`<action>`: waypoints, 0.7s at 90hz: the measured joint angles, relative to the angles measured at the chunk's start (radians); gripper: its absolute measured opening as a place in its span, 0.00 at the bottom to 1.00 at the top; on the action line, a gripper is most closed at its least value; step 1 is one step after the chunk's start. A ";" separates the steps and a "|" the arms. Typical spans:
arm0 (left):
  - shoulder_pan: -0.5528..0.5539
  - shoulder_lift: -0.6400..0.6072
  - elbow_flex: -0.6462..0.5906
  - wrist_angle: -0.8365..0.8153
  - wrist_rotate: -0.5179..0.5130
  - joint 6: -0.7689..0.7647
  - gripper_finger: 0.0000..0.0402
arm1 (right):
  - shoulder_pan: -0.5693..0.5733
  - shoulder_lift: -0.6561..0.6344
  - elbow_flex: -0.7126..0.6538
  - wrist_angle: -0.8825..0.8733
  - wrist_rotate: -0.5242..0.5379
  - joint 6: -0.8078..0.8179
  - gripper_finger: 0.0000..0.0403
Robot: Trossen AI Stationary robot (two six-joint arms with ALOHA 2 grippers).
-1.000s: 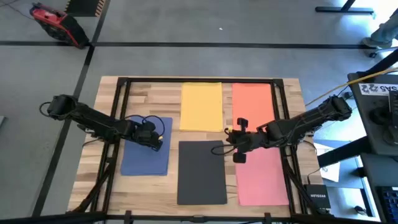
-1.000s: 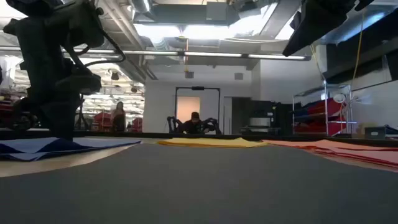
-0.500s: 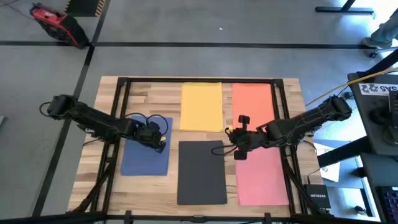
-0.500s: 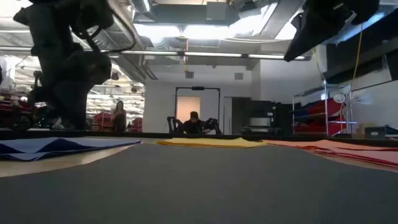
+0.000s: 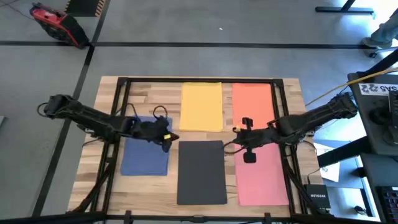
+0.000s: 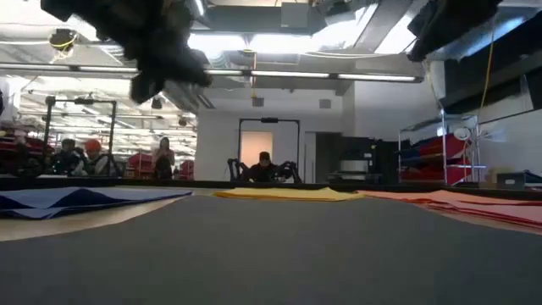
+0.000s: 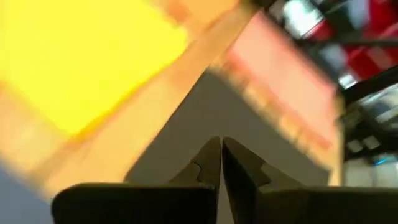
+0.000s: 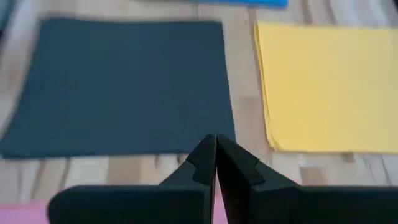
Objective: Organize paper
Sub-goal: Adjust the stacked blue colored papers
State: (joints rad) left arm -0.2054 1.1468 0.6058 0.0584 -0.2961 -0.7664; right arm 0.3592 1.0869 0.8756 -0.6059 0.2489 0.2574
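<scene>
Left gripper [image 5: 171, 137] clenched above blue paper's [image 5: 144, 157] corner; right gripper [image 5: 249, 138] clenched over pink paper [image 5: 262, 177].

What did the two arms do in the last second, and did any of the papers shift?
The left claw lifted off the blue sheet and swung toward the table's middle, holding nothing. The right claw slid outward over the pink sheet. Both claws are shut. All five sheets stayed put.

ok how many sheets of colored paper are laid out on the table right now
5 visible: yellow sheet far centre, orange sheet far right, blue sheet near left, dark grey sheet near centre, pink sheet near right. More could be stacked underneath; that cannot be told.
</scene>
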 joint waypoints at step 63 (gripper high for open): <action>-0.012 -0.112 -0.250 0.593 -0.002 0.019 0.00 | -0.062 -0.436 -0.417 0.631 0.022 0.286 0.00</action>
State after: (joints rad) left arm -0.2172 1.0348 0.3553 0.6514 -0.2983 -0.7477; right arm 0.2968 0.6505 0.4583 0.0246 0.2712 0.5438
